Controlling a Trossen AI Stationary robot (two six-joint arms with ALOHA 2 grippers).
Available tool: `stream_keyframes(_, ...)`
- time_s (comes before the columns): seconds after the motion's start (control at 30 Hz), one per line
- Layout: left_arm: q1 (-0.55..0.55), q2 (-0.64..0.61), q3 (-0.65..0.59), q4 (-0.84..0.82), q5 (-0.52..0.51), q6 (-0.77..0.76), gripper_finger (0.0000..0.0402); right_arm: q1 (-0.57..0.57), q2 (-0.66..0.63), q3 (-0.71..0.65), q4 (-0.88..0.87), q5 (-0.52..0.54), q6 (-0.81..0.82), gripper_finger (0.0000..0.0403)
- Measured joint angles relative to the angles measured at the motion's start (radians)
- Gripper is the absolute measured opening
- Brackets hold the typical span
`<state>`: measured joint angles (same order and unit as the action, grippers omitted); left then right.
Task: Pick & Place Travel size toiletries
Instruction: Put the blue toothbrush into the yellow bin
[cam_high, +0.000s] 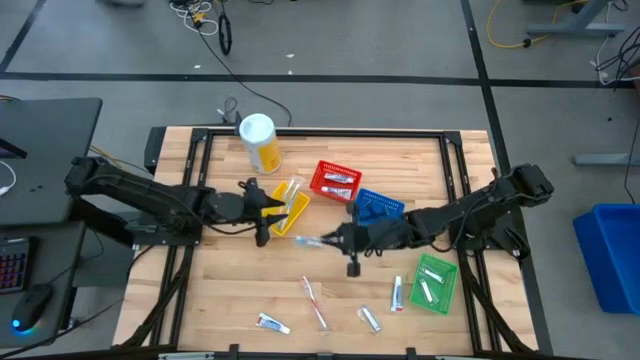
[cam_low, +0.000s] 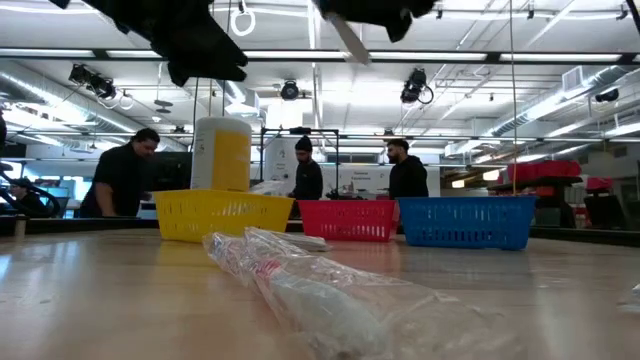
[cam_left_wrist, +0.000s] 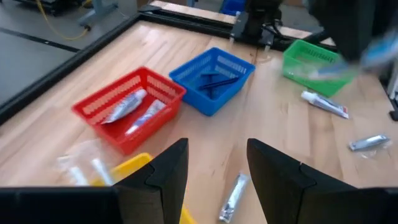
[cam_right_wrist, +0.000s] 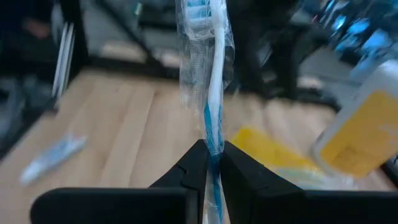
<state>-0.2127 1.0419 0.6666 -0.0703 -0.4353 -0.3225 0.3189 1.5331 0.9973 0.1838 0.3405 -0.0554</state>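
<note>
My right gripper (cam_right_wrist: 213, 163) is shut on a blue-and-white toothbrush (cam_right_wrist: 208, 93) in a clear wrapper, above the table's middle (cam_high: 338, 241), just right of the yellow basket (cam_high: 294, 214). My left gripper (cam_left_wrist: 217, 168) stands open over the yellow basket's left side (cam_high: 268, 215), with nothing between its fingers. The red basket (cam_left_wrist: 127, 109) holds white tubes, the blue basket (cam_left_wrist: 212, 78) holds dark thin pieces, and the green basket (cam_high: 435, 283) holds white items. Loose toiletries lie near the front edge: a tube (cam_high: 272, 322), a red-and-white brush (cam_high: 314, 300) and small tubes (cam_high: 370, 318) (cam_high: 397, 293). My right gripper pinches the wrapped toothbrush's handle (cam_right_wrist: 213, 146) between its two fingers. The fingers come nearly level from the table's right. The brush runs on past the fingertips toward the table's left, its head end (cam_right_wrist: 198, 25) farthest out, and it is lifted clear of the table.
A tall white-and-yellow canister (cam_high: 258, 141) stands at the far left of the table. Clear wrapped packets (cam_high: 288, 190) lie at the yellow basket's far end. People stand in the room beyond the table (cam_low: 305, 170). Bare wood shows at the near left (cam_high: 215, 290).
</note>
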Motion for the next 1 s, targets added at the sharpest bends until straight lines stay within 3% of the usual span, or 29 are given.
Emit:
stream_keyframes(0.13,0.0,0.1,0.0,0.158,0.063,0.081,0.0171,-0.034,-0.001,-0.015,0.136,0.0,0.009,0.0044)
stream_keyframes(0.4,-0.002,0.222,0.0,0.457,0.098,0.146,0.0171,-0.053,0.002,-0.019,0.179,0.0,0.078,0.0044)
stream_keyframes(0.53,-0.002,0.261,0.0,0.588,0.184,0.192,0.0171,-0.058,0.004,-0.019,0.226,-0.001,0.074,0.0044)
stream_keyframes(0.7,-0.002,0.269,0.0,0.654,0.253,0.199,0.0171,-0.071,0.004,-0.019,0.264,0.0,0.073,0.0044)
stream_keyframes(1.0,-0.002,0.269,0.0,0.73,0.219,0.232,0.0171,-0.096,0.004,-0.019,0.32,-0.005,0.153,0.0044)
